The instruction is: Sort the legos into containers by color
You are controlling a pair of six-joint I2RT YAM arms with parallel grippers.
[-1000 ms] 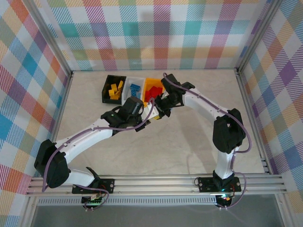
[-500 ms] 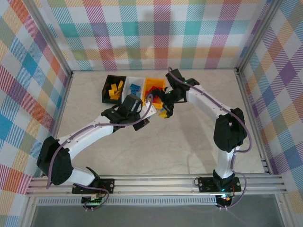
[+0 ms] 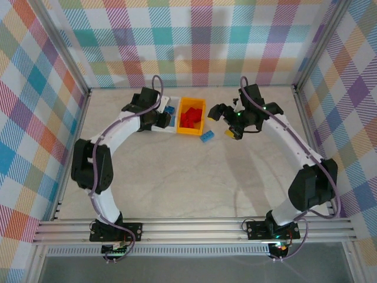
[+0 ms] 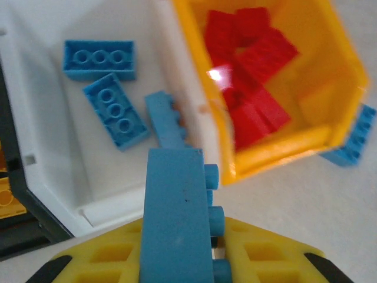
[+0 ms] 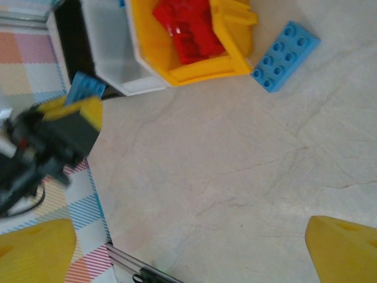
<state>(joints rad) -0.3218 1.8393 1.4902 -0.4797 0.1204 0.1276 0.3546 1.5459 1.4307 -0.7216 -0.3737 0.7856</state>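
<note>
Clamping a blue brick (image 4: 177,224) tight, studs turned right, the left claw (image 4: 179,268) hangs over the near rim of the white bin (image 4: 53,165). Let go here, the brick might catch that rim, or bounce right into the yellow-orange bin (image 4: 277,150) of red bricks (image 4: 253,53). Three more blue bricks (image 4: 115,109) lie just ahead. The right claw (image 5: 188,253) gapes wide and empty, with a loose blue plate (image 5: 285,56) well ahead of it.

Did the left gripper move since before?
Yes. In the top view the left gripper moved farther back and to the left, and now it is over the white bin.
</note>
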